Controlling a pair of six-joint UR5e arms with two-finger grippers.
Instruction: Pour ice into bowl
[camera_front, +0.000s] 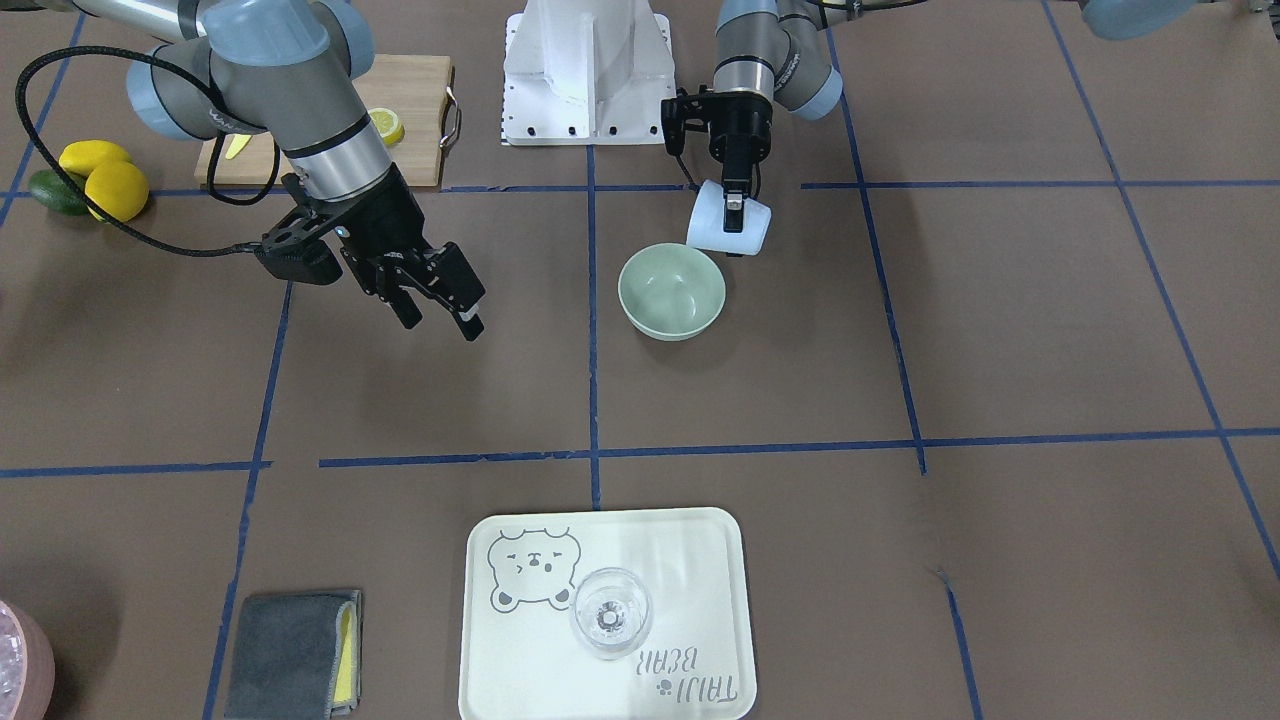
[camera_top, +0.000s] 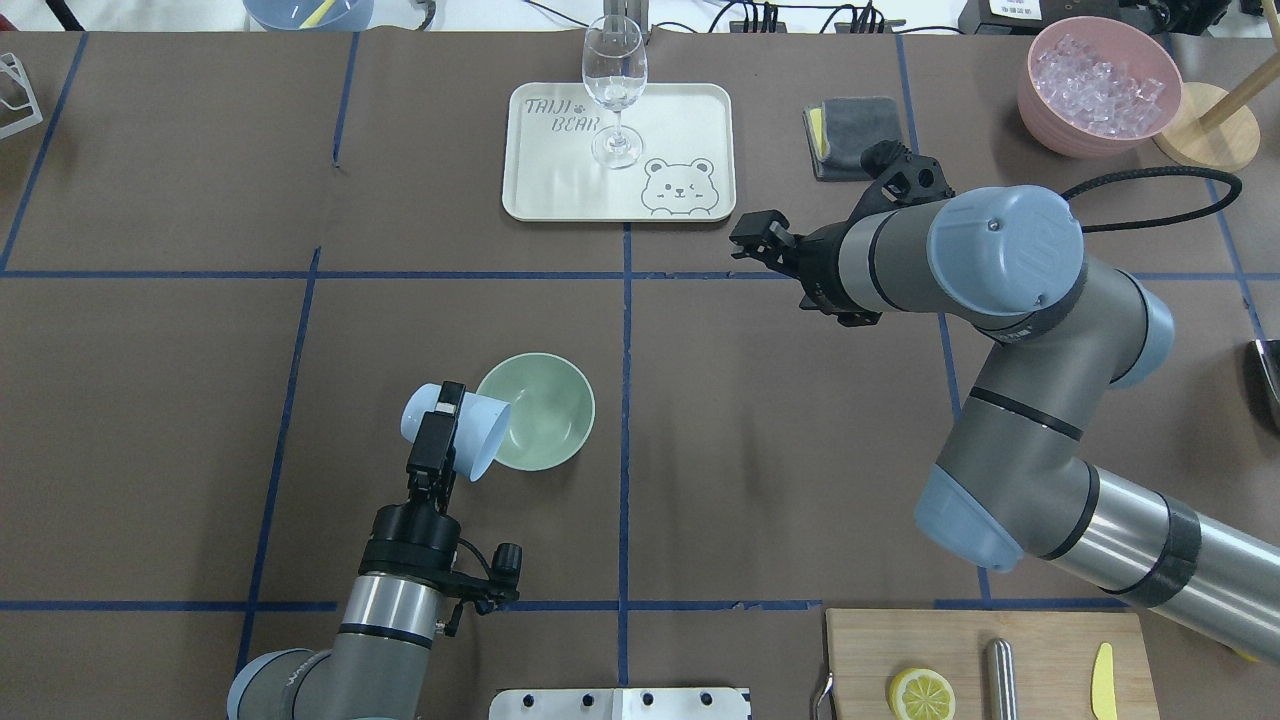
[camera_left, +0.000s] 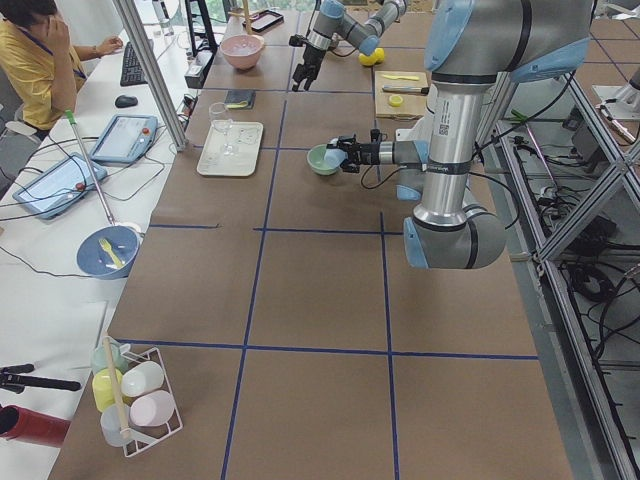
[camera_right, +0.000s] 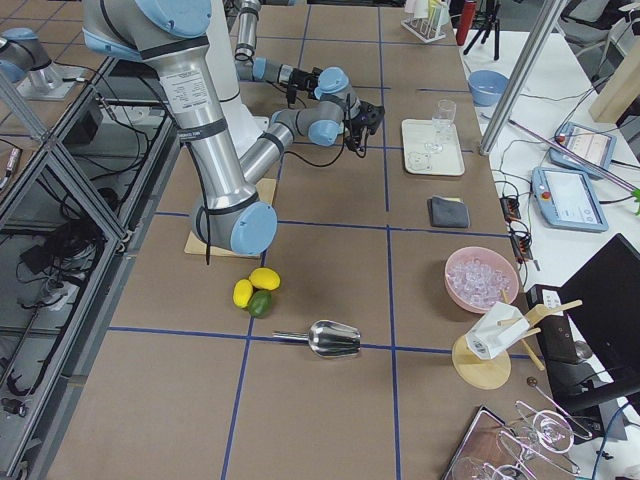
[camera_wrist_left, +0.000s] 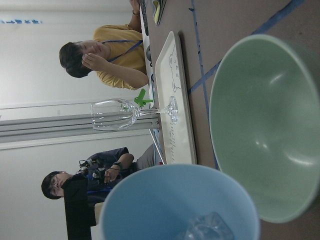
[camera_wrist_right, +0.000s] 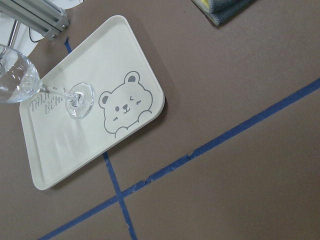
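Observation:
My left gripper (camera_top: 447, 415) is shut on a pale blue cup (camera_top: 478, 432) and holds it tipped on its side, its mouth over the near rim of the sage-green bowl (camera_top: 545, 410). In the left wrist view, clear ice (camera_wrist_left: 206, 230) lies inside the cup (camera_wrist_left: 175, 200) near its lip, beside the bowl (camera_wrist_left: 270, 125), which is empty. In the front-facing view the cup (camera_front: 715, 228) hangs just behind the bowl (camera_front: 671, 290). My right gripper (camera_front: 440, 318) is open and empty, in the air well off to the bowl's side.
A white bear tray (camera_top: 540, 190) with a wine glass (camera_top: 614, 90) stands at the far edge. A grey cloth (camera_top: 850, 135) and a pink container of icy pieces (camera_top: 1095, 85) sit far right. A cutting board (camera_top: 1040, 650) with a lemon slice lies near the base.

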